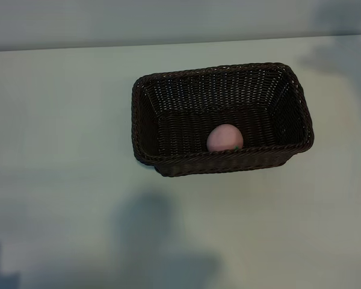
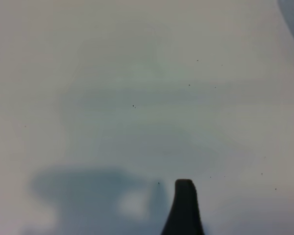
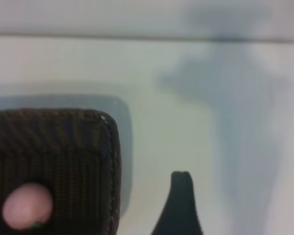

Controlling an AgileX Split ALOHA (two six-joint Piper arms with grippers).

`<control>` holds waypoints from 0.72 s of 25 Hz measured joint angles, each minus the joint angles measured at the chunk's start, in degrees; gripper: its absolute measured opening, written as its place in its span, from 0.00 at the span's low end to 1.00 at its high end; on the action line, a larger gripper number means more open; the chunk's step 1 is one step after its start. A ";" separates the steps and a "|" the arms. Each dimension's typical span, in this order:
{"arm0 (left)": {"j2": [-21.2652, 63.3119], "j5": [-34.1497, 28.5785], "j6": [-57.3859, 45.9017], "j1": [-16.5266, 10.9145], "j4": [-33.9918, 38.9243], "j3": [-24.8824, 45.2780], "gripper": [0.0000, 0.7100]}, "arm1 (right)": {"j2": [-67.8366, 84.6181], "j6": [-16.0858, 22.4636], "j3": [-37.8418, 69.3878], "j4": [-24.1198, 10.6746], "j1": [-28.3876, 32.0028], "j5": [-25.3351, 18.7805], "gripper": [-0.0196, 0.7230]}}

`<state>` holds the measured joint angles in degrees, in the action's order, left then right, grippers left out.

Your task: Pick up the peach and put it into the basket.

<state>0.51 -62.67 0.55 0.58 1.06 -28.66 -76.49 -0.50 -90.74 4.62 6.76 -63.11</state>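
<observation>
The pale-pink peach (image 1: pixel 225 138) lies inside the dark-brown woven basket (image 1: pixel 168 114), against its near wall and midway along it. In the right wrist view the peach (image 3: pixel 27 205) shows again in the basket. Of my right gripper only one dark finger (image 3: pixel 180 205) is in view; it hangs over bare table beside the basket, with nothing held. Of my left gripper a single dark finger (image 2: pixel 184 208) shows above bare table, away from the basket, and it carries nothing. Neither arm appears in the exterior view.
The pale table (image 1: pixel 60 150) spreads on all sides of the basket. Its far edge (image 1: pixel 78 47) meets a light wall. Arm shadows fall on the table at the near left (image 1: pixel 150 241) and the far right (image 1: pixel 343 60).
</observation>
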 joint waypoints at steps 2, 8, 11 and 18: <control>0.00 0.00 0.00 0.00 0.00 0.00 0.83 | 2.23 0.50 0.00 0.00 0.00 -0.26 0.81; 0.00 0.00 0.00 0.00 0.00 0.00 0.83 | 7.57 1.24 0.01 -0.12 0.00 -1.88 0.81; 0.00 0.00 0.00 0.00 0.00 0.00 0.83 | 9.80 1.68 0.13 -1.20 0.00 -2.93 0.81; 0.00 0.00 0.00 0.00 0.00 0.00 0.83 | 15.91 2.62 0.85 -3.08 0.00 -5.03 0.81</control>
<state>0.51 -62.67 0.55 0.58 1.06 -28.66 -60.59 2.11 -89.89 1.54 6.76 -68.13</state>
